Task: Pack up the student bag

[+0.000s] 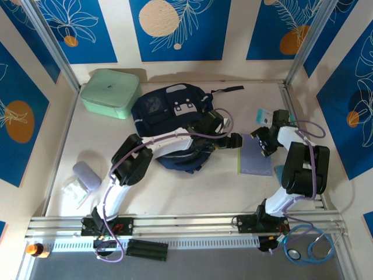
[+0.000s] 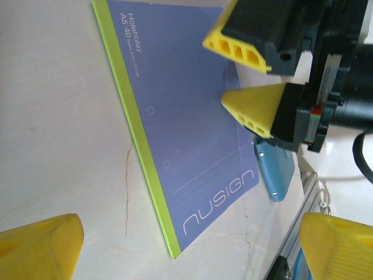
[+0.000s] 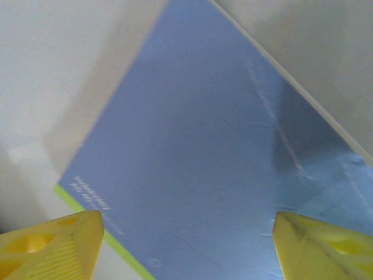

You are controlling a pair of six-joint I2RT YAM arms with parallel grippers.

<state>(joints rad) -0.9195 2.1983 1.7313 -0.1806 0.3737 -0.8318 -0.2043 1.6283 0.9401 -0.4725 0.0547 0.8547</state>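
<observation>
**1. Student bag.** The large navy-blue fabric student bag lies at the back centre of the pale table. Its front pocket, with small white patches, faces up. A mint-green rectangular case sits close against its left side. My left arm reaches across the bag's near part.

**2. Notebook.** A thin blue-violet notebook with a lime-green spine lies flat on the table to the right of the bag, apart from it. The cover carries white "nusign" lettering.

**3. Left gripper.** My left gripper hangs at the spine side of the notebook. Its jaws stand wide apart with nothing between them. In the left wrist view its yellow fingertips sit on either side of the cover's near corner.

**4. Right gripper.** My right gripper is poised over the notebook's opposite edge, with its jaws apart and empty. In the left wrist view its two yellow fingertips point toward the cover. Whether the lower one touches the cover cannot be told. A small flat blue piece lies on the table just beside that edge, below my right gripper.
</observation>
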